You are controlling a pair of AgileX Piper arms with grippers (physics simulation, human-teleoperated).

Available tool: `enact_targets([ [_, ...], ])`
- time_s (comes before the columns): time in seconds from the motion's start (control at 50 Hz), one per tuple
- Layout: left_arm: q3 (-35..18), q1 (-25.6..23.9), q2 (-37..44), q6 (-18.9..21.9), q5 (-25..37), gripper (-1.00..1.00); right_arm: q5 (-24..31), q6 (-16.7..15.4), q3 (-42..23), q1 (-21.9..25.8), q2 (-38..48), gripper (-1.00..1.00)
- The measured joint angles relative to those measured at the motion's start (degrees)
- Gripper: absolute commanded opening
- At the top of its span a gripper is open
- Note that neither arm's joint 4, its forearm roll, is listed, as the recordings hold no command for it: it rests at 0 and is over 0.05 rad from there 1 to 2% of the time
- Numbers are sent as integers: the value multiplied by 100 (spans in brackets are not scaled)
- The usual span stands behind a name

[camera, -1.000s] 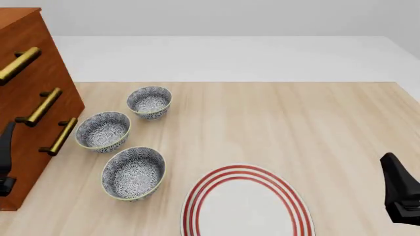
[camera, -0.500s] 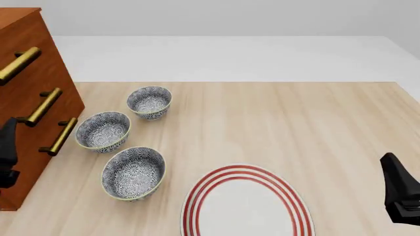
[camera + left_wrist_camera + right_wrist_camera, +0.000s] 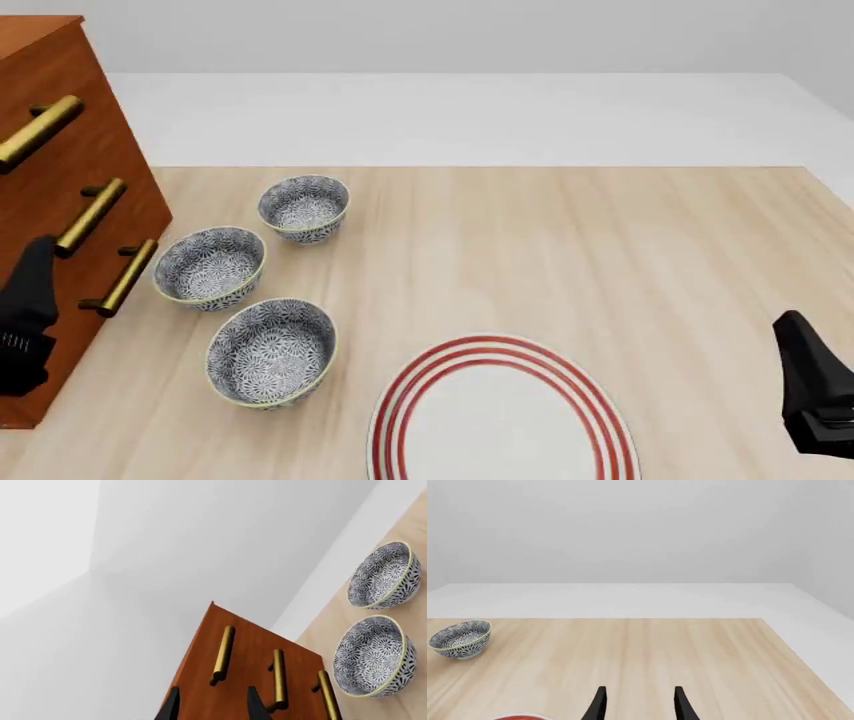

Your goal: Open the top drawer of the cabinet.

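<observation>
The top drawer (image 3: 34, 95) is the highest of three reddish-brown wooden drawers, and it has one shiny brass bar handle (image 3: 38, 130) on its front. It sits in the tall reddish-brown wooden cabinet (image 3: 74, 220), which stands at the far left edge of the light wooden table (image 3: 601, 260). The drawer front looks level with the cabinet front, so it looks closed. Below it are two more drawers with brass handles just like it.

The black left gripper (image 3: 211, 705) is in front of the cabinet, low down near the two lower handles. In the left wrist view its two fingers stand apart with a gap between them. They point at the cabinet front, just under the top handle. They hold nothing.

Three round bowls with a blue and white flower pattern (image 3: 210, 265) sit on the table close beside the cabinet. They make a small bunch, near each other.

Farther from the cabinet, at the near edge of the table, lies a big white plate with red rings (image 3: 501, 415).

The black right gripper (image 3: 638, 705) is well apart from the cabinet, over by the right side of the table. Its fingers are spread too, with bare table showing between them, and it holds nothing.
</observation>
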Motion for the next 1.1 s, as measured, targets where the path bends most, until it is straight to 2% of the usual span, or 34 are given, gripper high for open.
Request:
enact_targets([
  [0.3, -57, 137, 581, 253, -412, 100, 0, 0, 0, 0, 0, 100],
  [1.1, -327, 496, 1849, 564, -1336, 100, 0, 0, 0, 1, 0, 100],
])
